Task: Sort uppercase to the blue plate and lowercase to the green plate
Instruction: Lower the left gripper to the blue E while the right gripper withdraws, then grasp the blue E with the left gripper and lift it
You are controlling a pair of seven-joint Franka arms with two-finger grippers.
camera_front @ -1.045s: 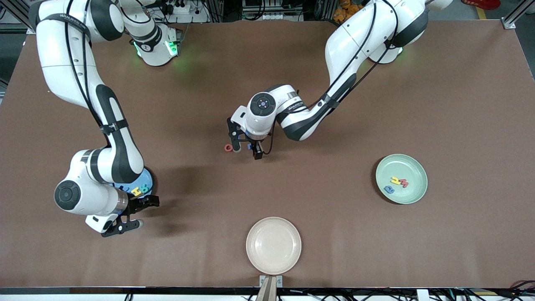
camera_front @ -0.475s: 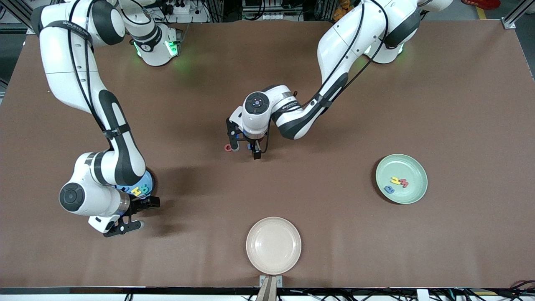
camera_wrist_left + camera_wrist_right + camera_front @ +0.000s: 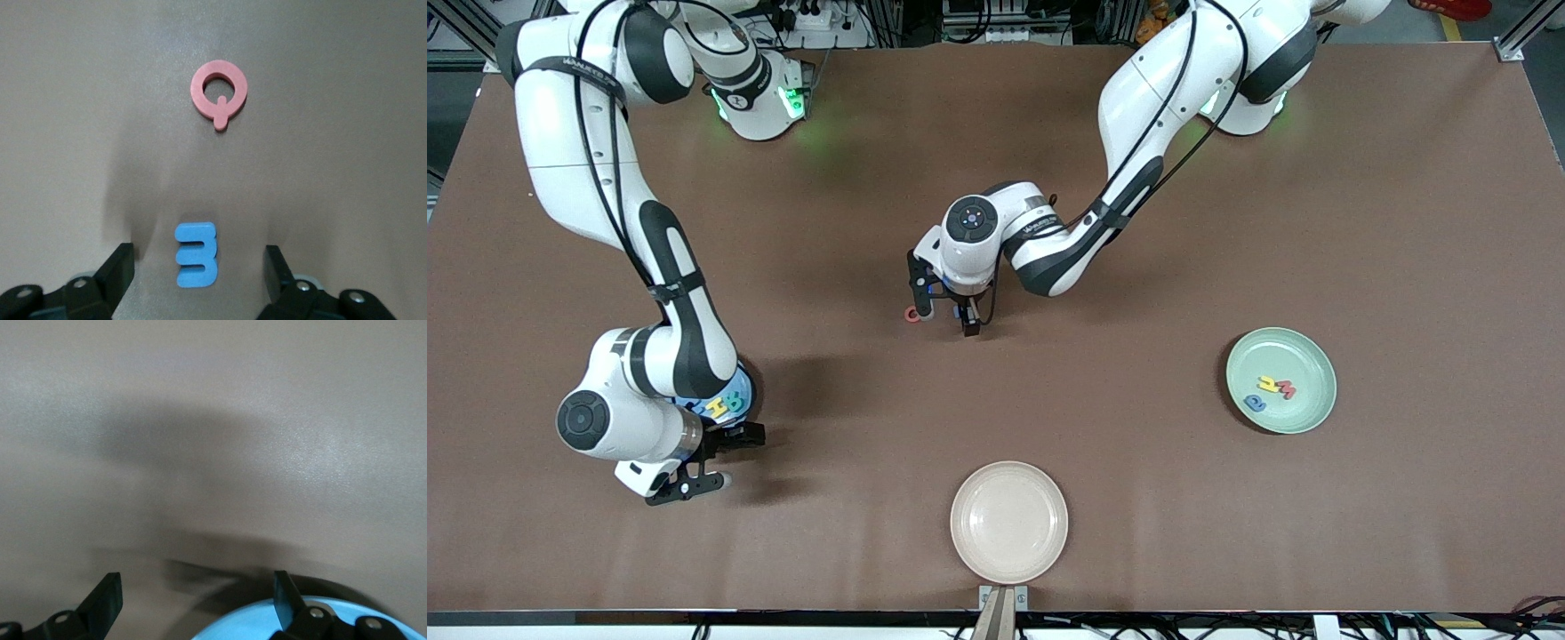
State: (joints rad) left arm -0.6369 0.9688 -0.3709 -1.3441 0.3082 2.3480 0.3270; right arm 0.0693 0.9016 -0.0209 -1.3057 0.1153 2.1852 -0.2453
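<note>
Left hand (image 3: 199,267) low, spread astride blue m (image 3: 196,255); right hand (image 3: 710,460) spread.

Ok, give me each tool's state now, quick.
Left tool: open, fingers either side of the small blue foam letter m on the table, not gripping it.
Right tool: open, empty.

blue plate (image 3: 740,388): largely covered by the right arm in the front view, cut off by the frame edge in the right wrist view | letters on it: partly hidden, count not determinable | blue letter (image 3: 197,255): almost wholly hidden under the left gripper (image 3: 947,317) in the front view | letters on green plate (image 3: 1307,356): too small to be read
</note>
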